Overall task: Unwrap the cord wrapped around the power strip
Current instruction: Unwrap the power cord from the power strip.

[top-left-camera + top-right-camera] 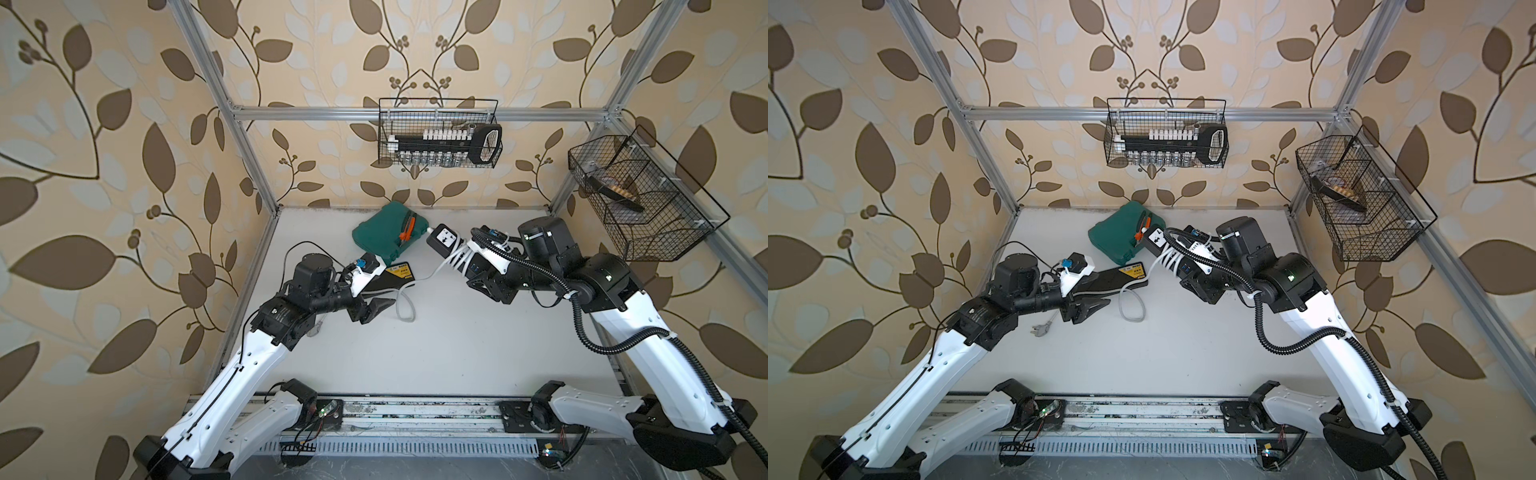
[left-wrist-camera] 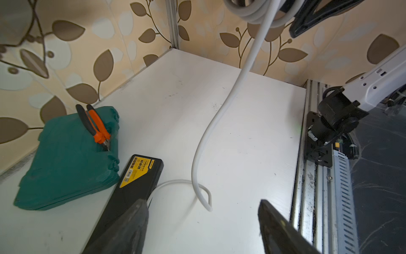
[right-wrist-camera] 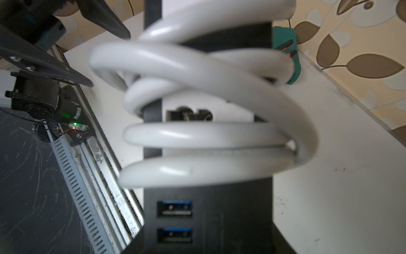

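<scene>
The power strip (image 1: 442,239), a small black bar with white sockets, is held tilted above the table, and my right gripper (image 1: 476,270) is shut on its port end (image 3: 208,220). The white cord (image 3: 197,136) is still coiled round its middle in several turns. From the coils (image 1: 1169,259) a free length drops to the table and makes a loose loop (image 1: 1133,307), and its grey plug (image 1: 1040,330) lies beside my left arm. My left gripper (image 2: 203,204) is open high over the table. The loop's end (image 2: 207,205) lies just ahead of its fingers, ungripped.
A green case (image 1: 388,239) with orange pliers (image 1: 406,228) sits at the back. A long black case with a yellow label (image 1: 395,278) lies beside my left gripper. Wire baskets hang on the back wall (image 1: 438,133) and the right wall (image 1: 640,199). A metal rail (image 1: 415,411) runs along the front edge.
</scene>
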`<state>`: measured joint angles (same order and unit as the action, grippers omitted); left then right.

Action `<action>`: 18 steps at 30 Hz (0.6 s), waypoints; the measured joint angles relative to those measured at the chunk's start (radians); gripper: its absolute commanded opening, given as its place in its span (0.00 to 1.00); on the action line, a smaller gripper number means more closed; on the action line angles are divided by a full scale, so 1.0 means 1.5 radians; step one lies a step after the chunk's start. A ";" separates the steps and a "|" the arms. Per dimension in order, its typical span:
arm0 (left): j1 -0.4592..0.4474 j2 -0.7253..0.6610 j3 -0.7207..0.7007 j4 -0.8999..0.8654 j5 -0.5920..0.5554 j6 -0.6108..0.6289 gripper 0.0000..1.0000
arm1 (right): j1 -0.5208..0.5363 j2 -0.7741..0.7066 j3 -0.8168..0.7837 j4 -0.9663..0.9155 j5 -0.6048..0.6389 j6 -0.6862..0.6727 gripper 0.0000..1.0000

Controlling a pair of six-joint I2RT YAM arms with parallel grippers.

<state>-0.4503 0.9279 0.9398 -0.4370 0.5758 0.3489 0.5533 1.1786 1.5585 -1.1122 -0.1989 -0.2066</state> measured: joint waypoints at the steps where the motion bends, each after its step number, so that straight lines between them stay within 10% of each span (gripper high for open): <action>1: -0.011 0.026 0.000 0.020 0.002 -0.009 0.78 | 0.000 0.000 0.000 0.000 -0.006 0.000 0.00; 8: -0.070 0.148 0.000 0.119 0.004 -0.026 0.66 | 0.000 0.000 0.000 0.000 -0.036 0.000 0.00; 18: -0.076 0.203 0.017 0.158 -0.002 0.030 0.18 | 0.000 0.001 0.000 0.000 -0.043 0.000 0.00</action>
<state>-0.5636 1.2324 0.9646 -0.1993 0.5732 0.3939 0.5533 1.1793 1.5585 -1.1118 -0.2642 -0.2066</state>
